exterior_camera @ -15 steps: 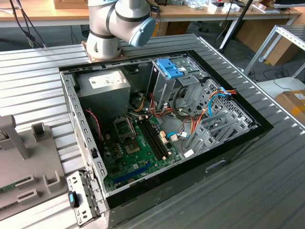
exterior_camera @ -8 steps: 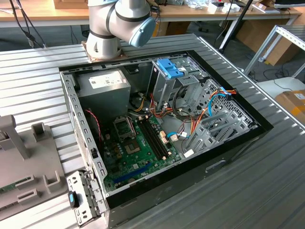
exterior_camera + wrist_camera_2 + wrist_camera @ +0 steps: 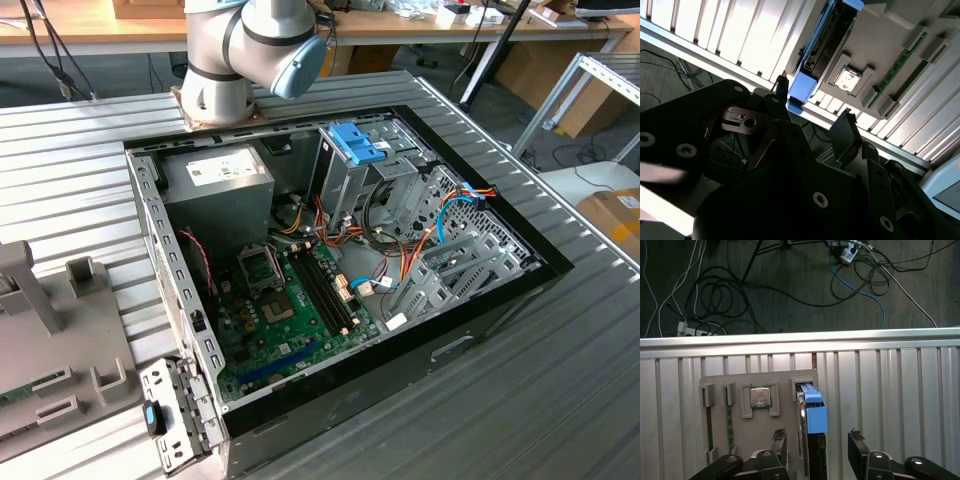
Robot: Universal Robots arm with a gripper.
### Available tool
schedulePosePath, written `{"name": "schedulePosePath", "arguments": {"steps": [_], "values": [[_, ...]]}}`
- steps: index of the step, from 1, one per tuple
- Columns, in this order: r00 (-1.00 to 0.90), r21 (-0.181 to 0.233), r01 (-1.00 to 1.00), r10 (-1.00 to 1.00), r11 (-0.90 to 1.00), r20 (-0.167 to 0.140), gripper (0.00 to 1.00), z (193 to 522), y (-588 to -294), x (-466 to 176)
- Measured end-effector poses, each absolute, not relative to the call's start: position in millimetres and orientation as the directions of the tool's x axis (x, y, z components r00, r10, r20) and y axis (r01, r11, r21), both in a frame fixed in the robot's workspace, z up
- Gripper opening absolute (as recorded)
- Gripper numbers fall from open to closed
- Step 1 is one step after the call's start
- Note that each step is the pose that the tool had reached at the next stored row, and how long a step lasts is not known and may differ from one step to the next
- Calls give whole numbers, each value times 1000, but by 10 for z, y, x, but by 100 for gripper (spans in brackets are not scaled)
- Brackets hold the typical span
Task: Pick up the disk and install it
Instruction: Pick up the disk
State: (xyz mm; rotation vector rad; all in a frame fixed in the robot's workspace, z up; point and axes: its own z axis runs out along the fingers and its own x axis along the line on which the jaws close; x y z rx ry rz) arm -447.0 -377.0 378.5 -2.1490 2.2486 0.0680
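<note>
The disk [image 3: 810,412] stands on edge in a slot of a grey holder plate [image 3: 785,382], its dark body framed by a bright blue rail. In the second wrist view the disk [image 3: 826,42] shows the same way, blue end toward the gripper. My gripper [image 3: 819,444] is open just above the disk's near end, one fingertip [image 3: 781,437] on each side and neither touching it. In the second wrist view the gripper [image 3: 814,106] hangs with the blue end between its spread fingers.
The open computer case [image 3: 150,200] lies on the slatted metal table [image 3: 80,150], with a light-blue latch plate [image 3: 355,142] on its drive cage and a grey power supply [image 3: 215,175]. The holder plate also carries a processor chip [image 3: 760,396] and memory sticks [image 3: 729,415]. Cables [image 3: 715,295] lie on the floor beyond the table edge.
</note>
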Motion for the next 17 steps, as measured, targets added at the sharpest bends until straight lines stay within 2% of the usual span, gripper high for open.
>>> {"name": "schedulePosePath", "arguments": {"steps": [17], "values": [[-46,11,-999,-997,45,-63,60,3632,-3770,-4469]]}}
